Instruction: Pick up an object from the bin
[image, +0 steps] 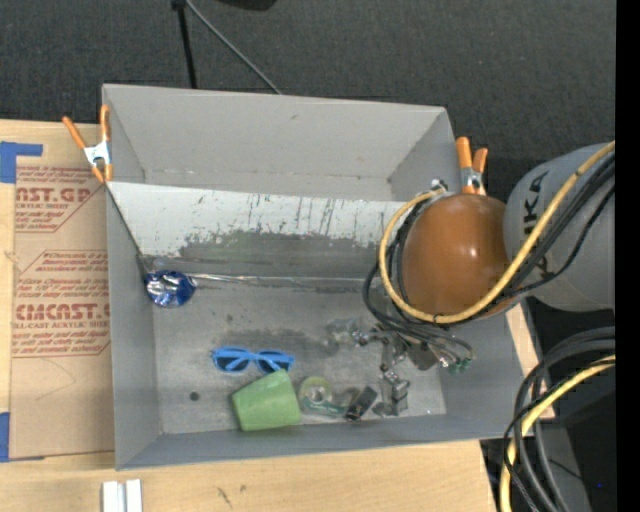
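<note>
Found a small dark piece (357, 404) lying on the floor of the bin (280, 140) near the front wall, towards the right corner, with the hand (393, 385) low just beside it. Could not tell the hand's state, open or closed, and saw nothing gripped. Judged the pick not yet made, with grasp and lift left to do. Noted a pale round thing (318, 392), a green block (266, 404) and blue sunglasses (252, 359) further left along the front wall, and a blue crumpled wad (170, 289) by the left wall.
</note>
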